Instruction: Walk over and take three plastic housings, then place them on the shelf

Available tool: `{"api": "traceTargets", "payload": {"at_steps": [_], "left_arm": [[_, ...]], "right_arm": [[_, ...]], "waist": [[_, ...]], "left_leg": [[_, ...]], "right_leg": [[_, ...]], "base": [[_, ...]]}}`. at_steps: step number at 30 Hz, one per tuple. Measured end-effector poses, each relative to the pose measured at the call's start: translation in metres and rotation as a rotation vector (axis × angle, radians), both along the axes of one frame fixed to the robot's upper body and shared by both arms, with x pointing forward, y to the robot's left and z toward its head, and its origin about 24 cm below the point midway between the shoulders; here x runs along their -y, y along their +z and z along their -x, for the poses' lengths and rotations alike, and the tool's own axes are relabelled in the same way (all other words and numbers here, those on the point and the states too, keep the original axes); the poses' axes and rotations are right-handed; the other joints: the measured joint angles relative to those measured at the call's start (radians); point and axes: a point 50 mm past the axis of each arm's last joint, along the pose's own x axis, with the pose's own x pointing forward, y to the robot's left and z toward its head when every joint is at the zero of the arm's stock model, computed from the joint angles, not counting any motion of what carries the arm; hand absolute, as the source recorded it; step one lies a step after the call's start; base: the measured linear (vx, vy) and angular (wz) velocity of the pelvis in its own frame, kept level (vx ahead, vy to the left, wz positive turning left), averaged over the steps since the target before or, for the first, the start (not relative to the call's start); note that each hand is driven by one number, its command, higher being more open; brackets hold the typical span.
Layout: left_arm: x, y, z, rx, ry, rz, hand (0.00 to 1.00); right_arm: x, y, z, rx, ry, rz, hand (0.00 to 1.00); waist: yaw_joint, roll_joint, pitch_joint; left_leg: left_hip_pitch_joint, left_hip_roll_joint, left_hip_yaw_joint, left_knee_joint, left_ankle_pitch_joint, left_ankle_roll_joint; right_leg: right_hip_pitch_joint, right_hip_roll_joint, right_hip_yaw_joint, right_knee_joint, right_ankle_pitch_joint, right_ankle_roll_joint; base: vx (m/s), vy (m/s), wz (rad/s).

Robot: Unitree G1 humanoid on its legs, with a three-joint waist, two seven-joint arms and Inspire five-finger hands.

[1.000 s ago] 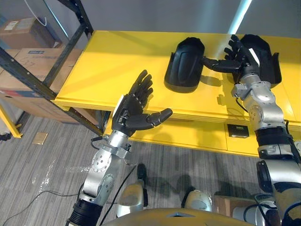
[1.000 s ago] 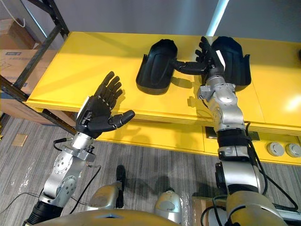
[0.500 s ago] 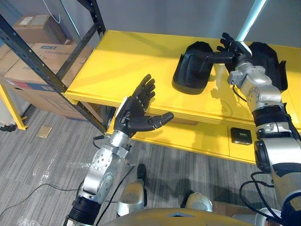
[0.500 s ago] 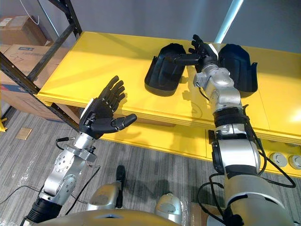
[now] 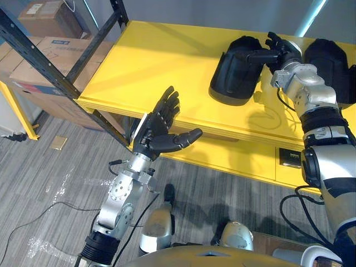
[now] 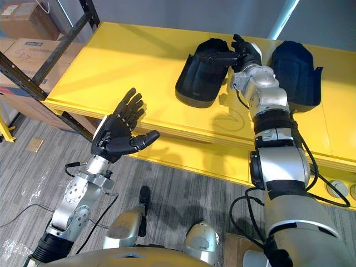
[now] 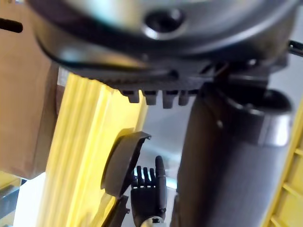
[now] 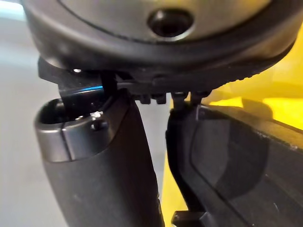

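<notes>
Two black plastic housings lie on the yellow shelf (image 5: pixel 156 61). One housing (image 5: pixel 236 72) sits mid-shelf and the other housing (image 5: pixel 334 64) is at the right edge of the view. My right hand (image 5: pixel 281 49) is between them, open, fingers straight and raised. Its thumb stretches sideways across the top edge of the middle housing (image 8: pixel 236 161). My left hand (image 6: pixel 118 132) hovers palm inward in front of the shelf's front edge, open and holding nothing. The left wrist view looks past the shelf edge to a housing (image 7: pixel 120 161).
A black steel rack post (image 5: pixel 53 69) slants down the left side, with cardboard boxes (image 5: pixel 39 41) behind it. A lower yellow shelf holds a small black device (image 5: pixel 289 157) and round fittings (image 6: pixel 336 189). Grey carpet lies below.
The camera has shifted, so the shelf sits differently in view. My right hand has moved from between the housings toward the middle one, its thumb now over that housing's edge. The left hand stays put.
</notes>
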Motion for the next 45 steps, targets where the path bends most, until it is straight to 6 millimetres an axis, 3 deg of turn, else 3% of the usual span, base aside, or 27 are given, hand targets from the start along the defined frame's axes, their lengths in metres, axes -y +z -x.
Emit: {"api": "traceTargets", "payload": {"at_steps": [5, 10, 14, 23, 28, 30, 32, 34, 36, 41, 45], "left_arm": [[-0.001, 0.004, -0.003, 0.016, 0.011, 0.002, 1.0], [-0.006, 0.01, -0.007, 0.041, 0.042, 0.008, 1.0], [-0.008, 0.014, -0.01, 0.06, 0.064, 0.013, 1.0], [-0.008, 0.02, -0.011, 0.096, 0.066, 0.023, 1.0], [-0.009, 0.019, -0.009, 0.103, 0.071, 0.023, 1.0], [-0.011, 0.017, -0.007, 0.1, 0.076, 0.01, 1.0], [-0.014, 0.016, -0.006, 0.099, 0.081, -0.023, 1.0], [-0.019, 0.019, -0.006, 0.125, 0.103, -0.102, 1.0], [-0.026, 0.027, -0.005, 0.17, 0.149, -0.162, 1.0], [-0.045, 0.046, -0.007, 0.245, 0.303, -0.218, 1.0], [-0.044, 0.05, -0.011, 0.256, 0.354, -0.273, 1.0]], "right_arm": [[-0.009, 0.03, -0.003, 0.065, 0.012, 0.04, 1.0], [-0.012, 0.033, -0.003, 0.069, 0.019, 0.06, 1.0], [-0.013, 0.046, -0.004, 0.104, 0.012, 0.065, 1.0], [-0.012, 0.066, -0.001, 0.216, -0.068, 0.126, 1.0], [-0.001, 0.116, 0.024, 0.467, -0.159, 0.278, 1.0], [-0.007, 0.144, 0.055, 0.713, -0.153, 0.359, 1.0], [-0.013, 0.148, 0.07, 0.822, -0.137, 0.391, 1.0], [-0.019, 0.137, 0.084, 0.896, -0.117, 0.438, 1.0], [-0.02, 0.111, 0.093, 0.9, -0.11, 0.504, 1.0], [-0.018, -0.005, 0.101, 0.629, -0.082, 0.481, 1.0], [-0.019, -0.04, 0.124, 0.565, -0.116, 0.398, 1.0]], "waist": [[0.003, 0.013, 0.041], [0.006, 0.014, 0.048], [0.006, 0.021, 0.08], [0.006, 0.024, 0.085], [0.0, 0.024, 0.085], [-0.006, 0.024, 0.085], [-0.011, 0.023, 0.085], [-0.027, 0.019, 0.082], [-0.033, 0.008, 0.066], [-0.063, -0.022, 0.009], [-0.086, -0.021, -0.008]], "left_leg": [[-0.029, 0.003, -0.006, 0.0, 0.004, -0.009], [-0.036, -0.002, -0.016, 0.001, 0.016, -0.011], [-0.043, 0.002, -0.02, 0.014, 0.008, -0.014], [-0.077, 0.005, -0.025, 0.03, 0.01, -0.015], [-0.077, 0.005, -0.02, 0.032, 0.009, -0.016], [-0.059, 0.007, -0.007, 0.034, 0.002, -0.016], [-0.038, 0.005, 0.008, 0.033, -0.005, -0.014], [-0.017, 0.004, 0.018, 0.028, -0.015, -0.01], [-0.013, 0.007, 0.038, 0.027, -0.025, -0.008], [0.022, 0.004, 0.076, 0.002, -0.034, -0.007], [0.024, 0.004, 0.09, 0.002, -0.04, -0.005]], "right_leg": [[-0.039, -0.002, 0.0, 0.026, -0.011, -0.007], [-0.048, -0.01, 0.002, 0.05, -0.027, -0.009], [-0.052, -0.008, 0.003, 0.061, -0.035, -0.015], [-0.085, -0.008, 0.003, 0.075, -0.038, -0.019], [-0.084, -0.006, 0.005, 0.066, -0.033, -0.015], [-0.063, 0.001, 0.014, 0.039, -0.023, -0.008], [-0.045, 0.002, 0.027, 0.022, -0.017, -0.003], [-0.022, 0.004, 0.031, -0.001, -0.009, 0.002], [-0.021, 0.012, 0.048, -0.025, 0.004, 0.004], [-0.002, 0.017, 0.077, -0.071, 0.023, 0.019], [0.0, 0.021, 0.088, -0.093, 0.035, 0.02]], "base": [[0.01, -0.01, 0.01], [0.04, -0.029, 0.07], [0.0, -0.005, 0.01], [0.0, 0.0, 0.0], [0.02, 0.002, -0.03], [0.05, 0.009, -0.14], [0.07, 0.025, -0.19], [0.05, 0.034, -0.19], [0.04, 0.038, -0.25], [0.07, 0.023, -0.19], [0.04, -0.001, -0.09]]}}
